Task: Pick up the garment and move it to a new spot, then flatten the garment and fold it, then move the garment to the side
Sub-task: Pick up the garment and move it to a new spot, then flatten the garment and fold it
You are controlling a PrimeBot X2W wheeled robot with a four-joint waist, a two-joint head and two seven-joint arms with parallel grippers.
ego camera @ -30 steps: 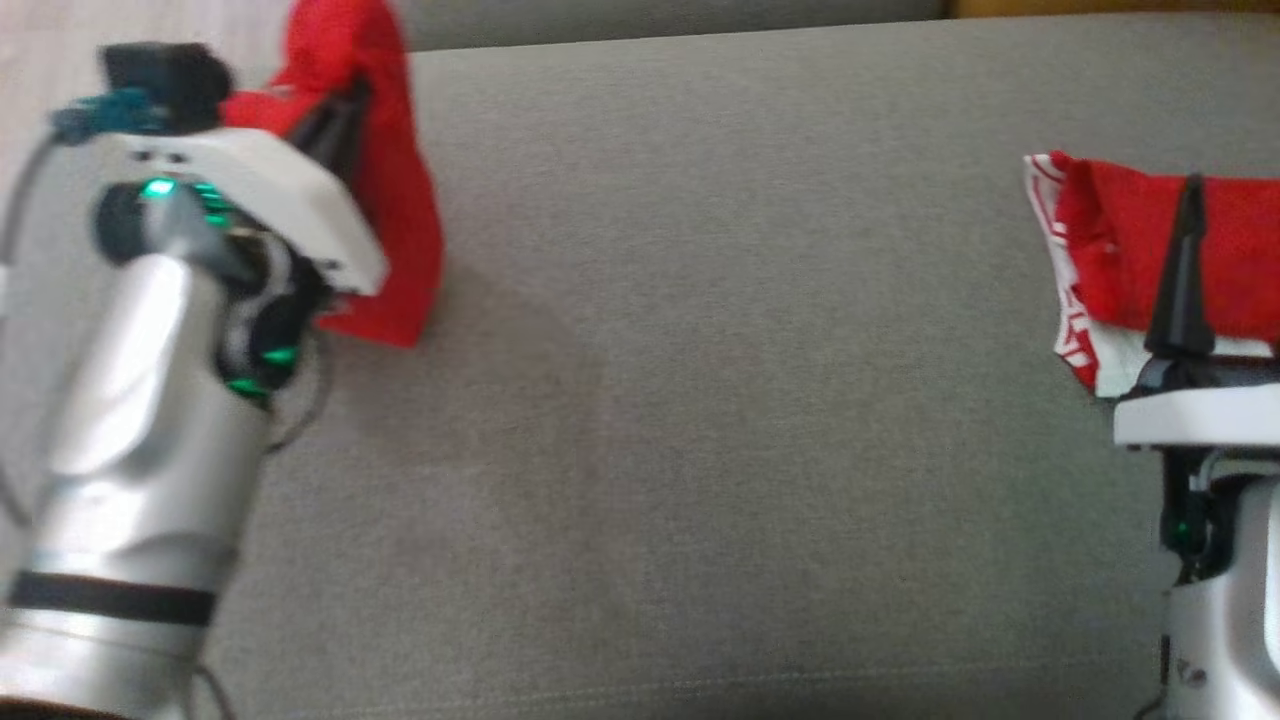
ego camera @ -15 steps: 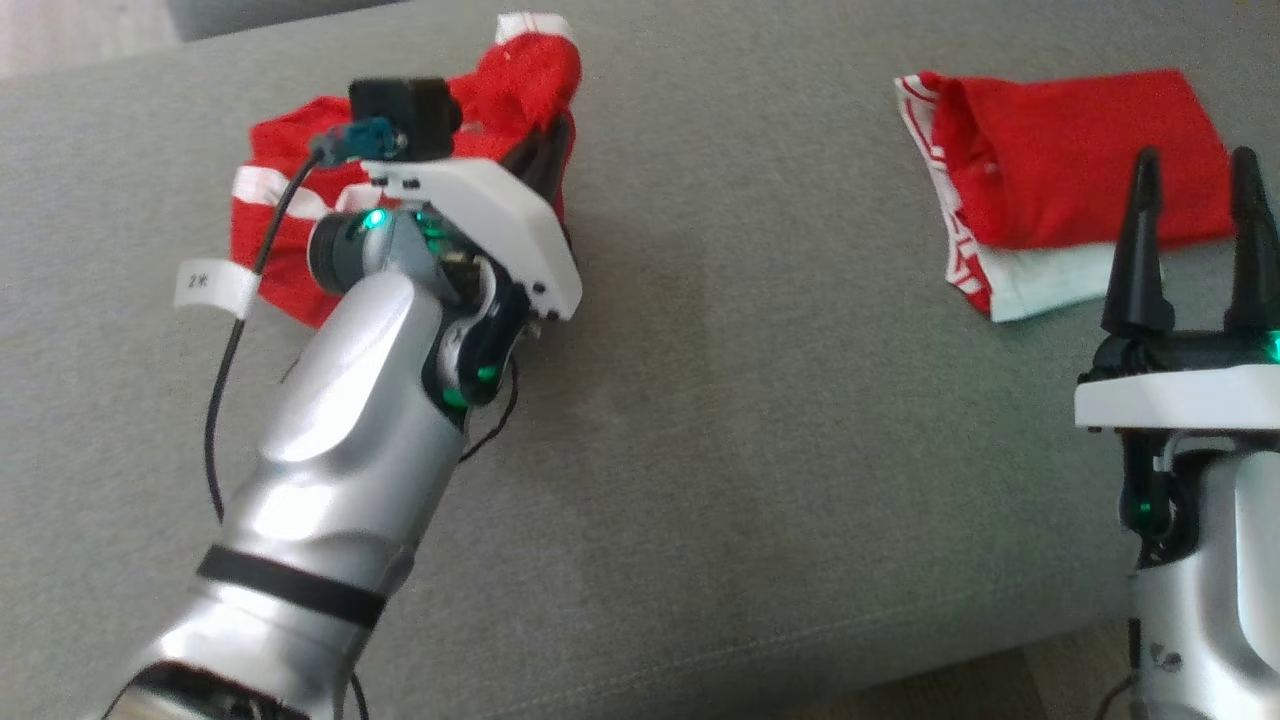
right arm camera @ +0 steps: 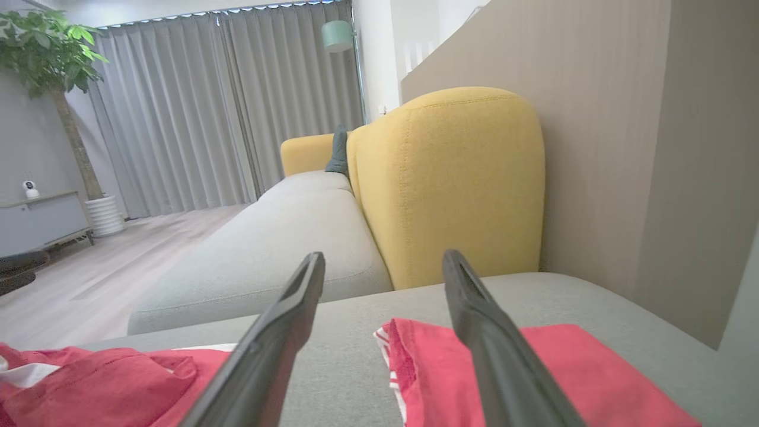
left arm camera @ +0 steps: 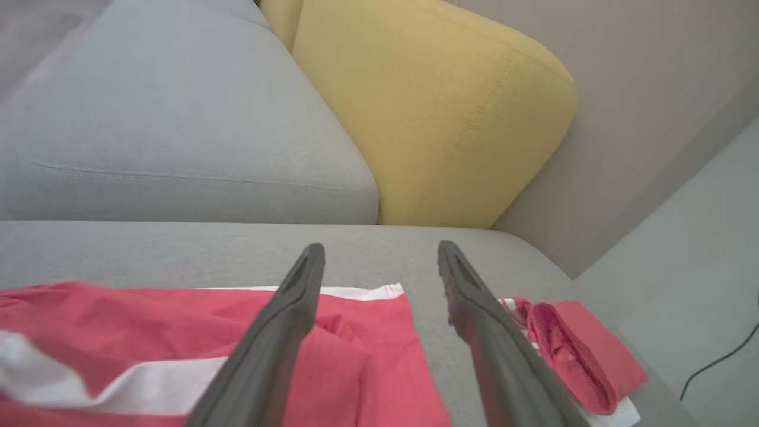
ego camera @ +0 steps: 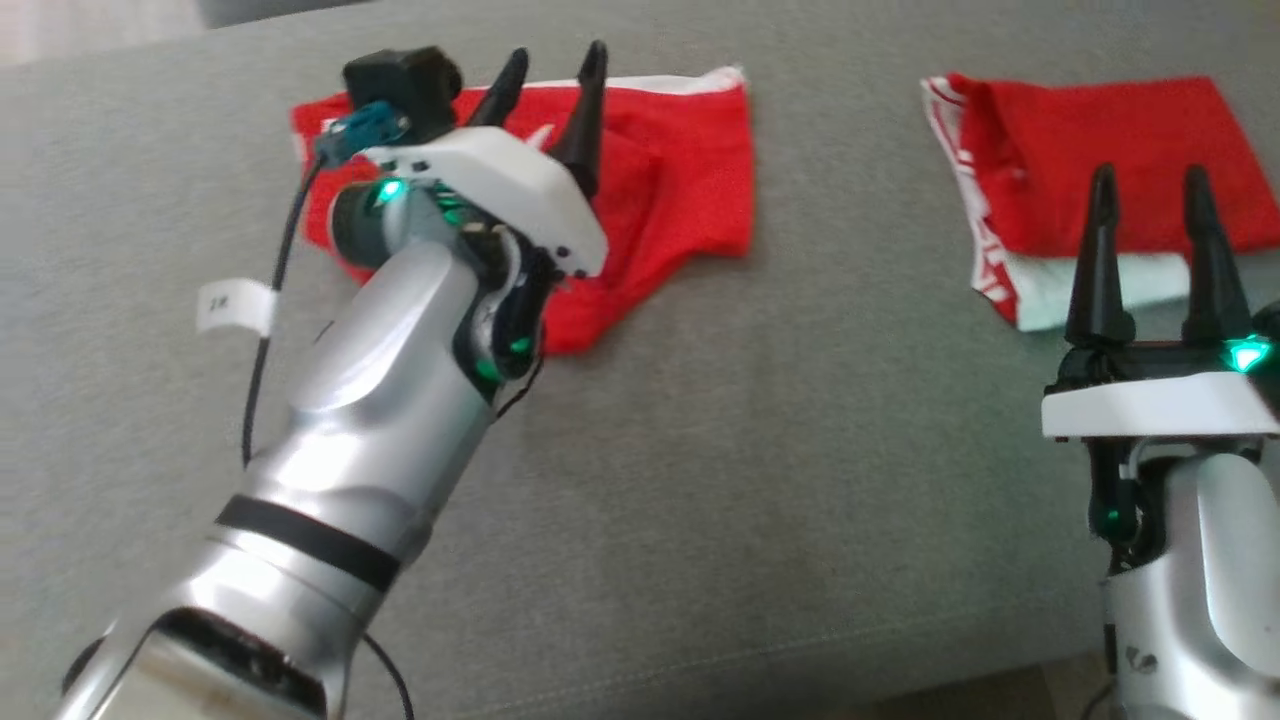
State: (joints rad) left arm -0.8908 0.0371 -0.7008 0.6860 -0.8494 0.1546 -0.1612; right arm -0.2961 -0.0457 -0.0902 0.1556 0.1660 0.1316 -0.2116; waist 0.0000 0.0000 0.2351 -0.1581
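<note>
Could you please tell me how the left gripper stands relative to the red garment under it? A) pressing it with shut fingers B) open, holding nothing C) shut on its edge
B: the left gripper has its fingers spread apart above the red garment, no cloth pinched.

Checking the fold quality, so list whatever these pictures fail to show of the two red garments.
1. Head view: the left gripper and its forearm cover the left part of the left garment; folds there are unseen.
2. Head view: the right gripper fingers hide strips of the right garment near edge.
3. Right wrist view: both garments run off the bottom edge.
4. Head view: the cable tag writing is too blurred.
</note>
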